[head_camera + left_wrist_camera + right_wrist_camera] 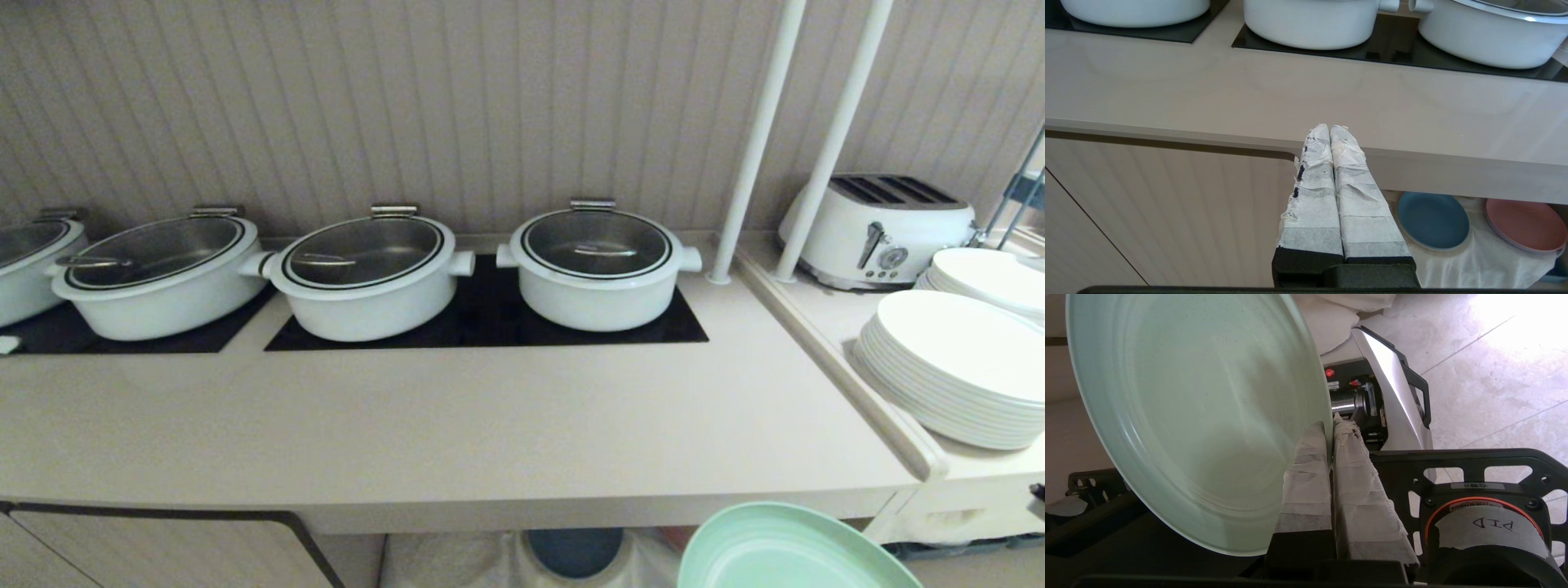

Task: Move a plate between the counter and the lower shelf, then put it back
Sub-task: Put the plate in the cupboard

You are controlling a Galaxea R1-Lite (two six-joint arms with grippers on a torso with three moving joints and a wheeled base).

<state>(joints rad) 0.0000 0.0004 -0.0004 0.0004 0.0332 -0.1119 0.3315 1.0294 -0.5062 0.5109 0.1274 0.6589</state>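
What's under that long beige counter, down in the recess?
Under the counter, a dark blue plate and a pink plate lie on white cloth. The counter's edge hides the recess further back.

Head high over counter (457, 433) (wrists close)

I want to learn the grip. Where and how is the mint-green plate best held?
By its thin raised rim, pinched edge-on from the side, as the right gripper holds the mint-green plate now: the plate is flat and wide, so probably only the rim fits between the fingers.
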